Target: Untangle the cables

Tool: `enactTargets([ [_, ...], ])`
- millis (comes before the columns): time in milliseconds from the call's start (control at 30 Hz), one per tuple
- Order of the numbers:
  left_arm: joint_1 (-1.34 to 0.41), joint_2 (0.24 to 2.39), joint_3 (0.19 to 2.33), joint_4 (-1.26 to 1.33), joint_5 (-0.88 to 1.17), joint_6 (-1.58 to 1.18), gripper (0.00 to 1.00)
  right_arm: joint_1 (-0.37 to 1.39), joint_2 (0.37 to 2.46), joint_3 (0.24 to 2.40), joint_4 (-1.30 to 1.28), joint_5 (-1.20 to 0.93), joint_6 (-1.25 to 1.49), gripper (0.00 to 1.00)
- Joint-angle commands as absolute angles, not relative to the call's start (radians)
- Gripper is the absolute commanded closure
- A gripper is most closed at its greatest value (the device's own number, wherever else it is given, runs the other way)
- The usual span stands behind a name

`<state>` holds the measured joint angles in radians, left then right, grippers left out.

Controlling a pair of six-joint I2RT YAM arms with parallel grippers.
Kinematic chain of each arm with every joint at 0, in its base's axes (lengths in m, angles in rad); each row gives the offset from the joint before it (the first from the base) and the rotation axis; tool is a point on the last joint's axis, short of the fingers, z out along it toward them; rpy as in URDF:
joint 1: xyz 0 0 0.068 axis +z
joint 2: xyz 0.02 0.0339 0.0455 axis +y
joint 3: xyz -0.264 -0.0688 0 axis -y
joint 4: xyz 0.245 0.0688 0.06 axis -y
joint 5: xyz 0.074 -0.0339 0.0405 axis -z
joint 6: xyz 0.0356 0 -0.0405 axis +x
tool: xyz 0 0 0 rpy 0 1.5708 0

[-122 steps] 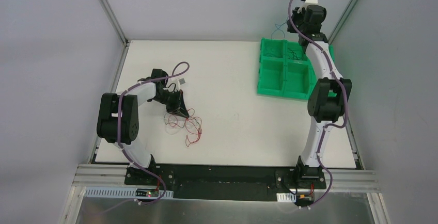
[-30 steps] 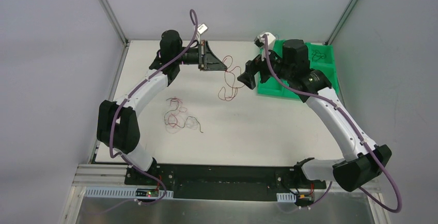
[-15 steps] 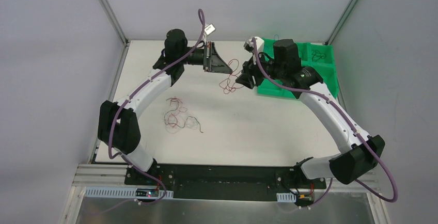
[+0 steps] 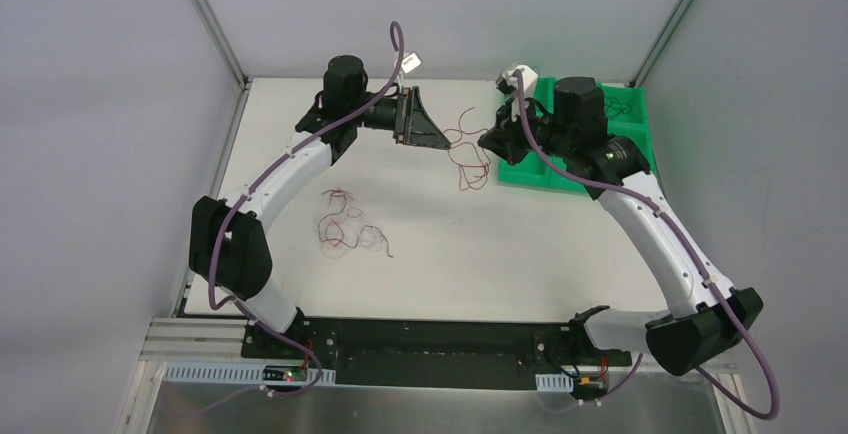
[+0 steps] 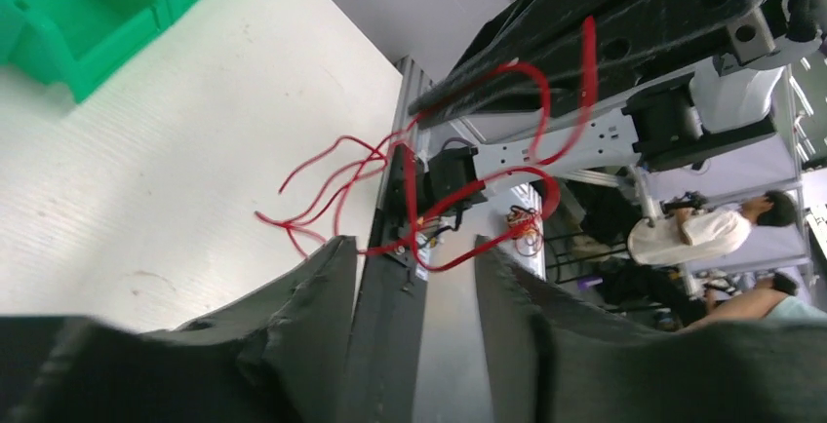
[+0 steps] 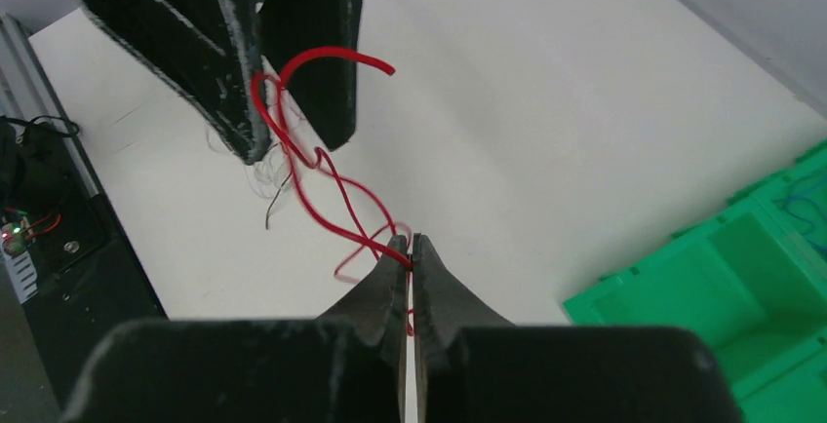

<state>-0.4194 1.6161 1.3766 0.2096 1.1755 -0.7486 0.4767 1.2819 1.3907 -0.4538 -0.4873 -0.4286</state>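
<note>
view from above of a white table [image 4: 520,254] with two robot arms reaching toward its far edge. a few red cables [image 6: 336,50] hang in the air between the arms, near the middle of the far edge, and their lower loops dangle over the table.

the right jaws are pressed together, pinching the red cables where strands cross. the left jaws are spread with a clear gap. the red cables pass through that gap and curl around one finger tip, so they look hooked there rather than clamped.

a green bin [image 4: 560,172] sits at the far right corner, just beside the right jaws. binned cables [image 4: 615,108], dark and blue, lie in its far compartments. a tangled bunch of cables [image 4: 345,226], red, black and pale, lies on the table toward the left edge, well apart from both arms.

judging from this, the task is partly done. some cables seem sorted into the bin, and the red cables are lifted clear of the bunch. it cannot be told whether the red cables are one strand or several knotted together. what is left is to free and set down the red cables, then work through the bunch on the table.
</note>
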Motion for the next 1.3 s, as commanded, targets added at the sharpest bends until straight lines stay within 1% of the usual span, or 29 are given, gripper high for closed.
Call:
enactTargets([
  [0, -0.412, 1.539, 1.44, -0.015, 1.148, -0.531, 0.42, 0.43, 1.212, 1.385, -0.455, -0.408, -0.41, 1.0],
  [100, -0.364, 1.502, 1.414, -0.096, 1.065, -0.453, 0.27, 0.353, 1.182, 1.38, -0.518, -0.384, -0.396, 1.0],
  [133, -0.344, 1.49, 1.401, -0.114, 1.033, -0.433, 0.16, 0.298, 1.171, 1.374, -0.542, -0.379, -0.396, 1.0],
  [167, -0.327, 1.483, 1.395, -0.138, 1.01, -0.408, 0.09, 0.252, 1.158, 1.364, -0.561, -0.375, -0.397, 1.0],
  [200, -0.309, 1.477, 1.394, -0.164, 0.988, -0.383, 0.05, 0.204, 1.145, 1.354, -0.585, -0.377, -0.405, 1.0],
  [233, -0.295, 1.473, 1.388, -0.182, 0.972, -0.362, 0.04, 0.152, 1.137, 1.345, -0.601, -0.379, -0.42, 1.0],
  [333, -0.27, 1.465, 1.38, -0.219, 0.935, -0.32, 0.04, -0.002, 1.129, 1.333, -0.626, -0.424, -0.442, 1.0],
  [433, -0.261, 1.461, 1.366, -0.242, 0.917, -0.282, 0.03, -0.119, 1.143, 1.36, -0.637, -0.469, -0.435, 1.0],
  [600, -0.261, 1.456, 1.335, -0.257, 0.92, -0.268, 0.04, -0.3, 1.203, 1.483, -0.638, -0.545, -0.433, 1.0],
  [733, -0.261, 1.454, 1.317, -0.257, 0.918, -0.272, 0.04, -0.409, 1.276, 1.599, -0.633, -0.594, -0.428, 1.0],
  [900, -0.261, 1.462, 1.315, -0.261, 0.917, -0.272, 0.01, -0.484, 1.377, 1.708, -0.595, -0.624, -0.4, 1.0],
  [1267, -0.259, 1.465, 1.328, -0.332, 0.892, -0.19, 0.01, -0.532, 1.634, 1.904, -0.544, -0.586, -0.408, 1.0],
])
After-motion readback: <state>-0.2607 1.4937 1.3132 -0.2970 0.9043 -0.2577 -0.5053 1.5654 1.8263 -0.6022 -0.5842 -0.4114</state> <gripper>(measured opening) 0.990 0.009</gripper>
